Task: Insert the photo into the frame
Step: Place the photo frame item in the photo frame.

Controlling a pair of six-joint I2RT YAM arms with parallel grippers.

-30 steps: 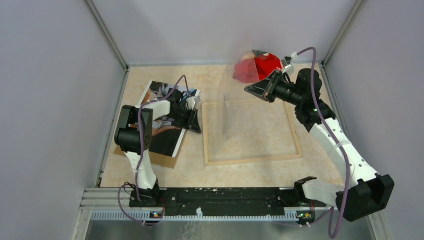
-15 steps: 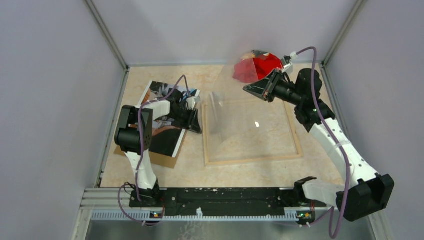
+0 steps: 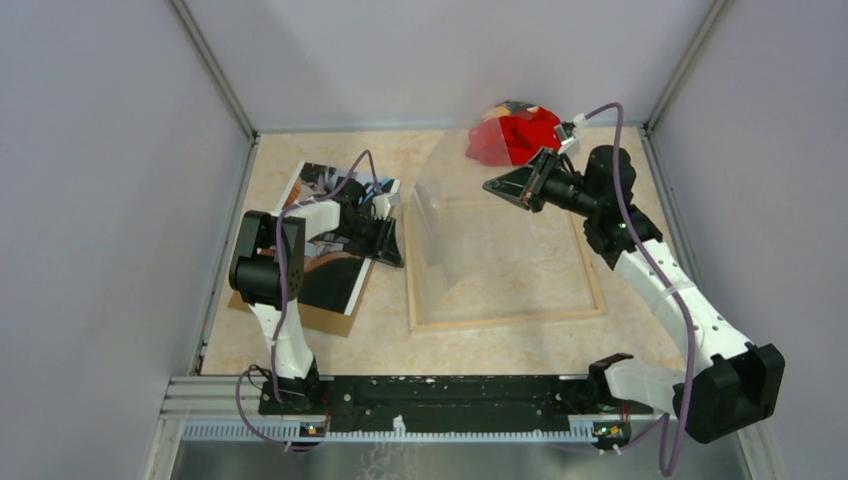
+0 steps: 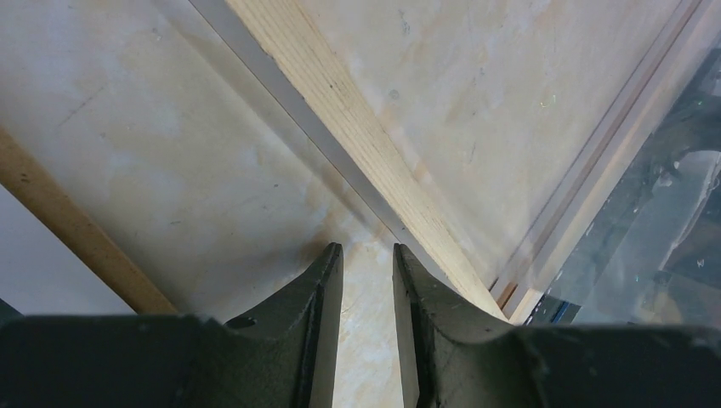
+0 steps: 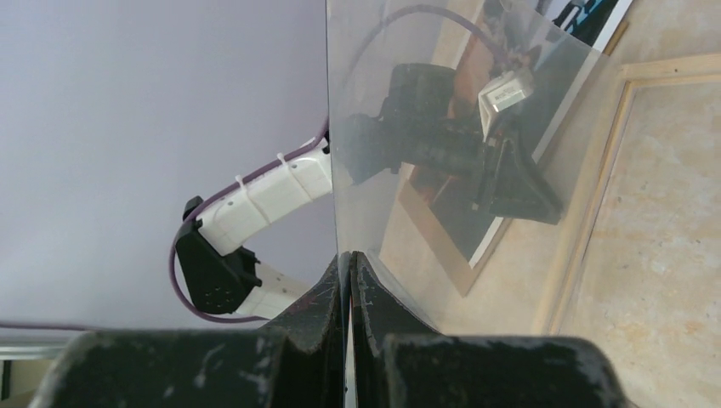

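Note:
The frame (image 3: 505,318) lies wood side up in the middle of the table. The photo (image 3: 312,182) lies picture up at the left on a brown backing board (image 3: 322,318). My right gripper (image 3: 490,186) hangs above the frame's far edge, shut on the edge of a clear sheet (image 3: 465,240), which slants down over the frame. In the right wrist view the jaws (image 5: 349,257) pinch that sheet (image 5: 442,102). My left gripper (image 3: 397,240) rests low beside the frame's left rail, open a little with nothing between its fingers (image 4: 367,248). A wooden rail (image 4: 357,136) runs just ahead of it.
A red object (image 3: 512,138) lies at the back of the table behind my right gripper. Grey walls close in the left, right and far sides. My left arm (image 3: 270,265) stretches over the photo and the board.
The clear sheet has moved a little to the left over the frame, with my right gripper shifting slightly left and down. My left gripper has stayed in place.

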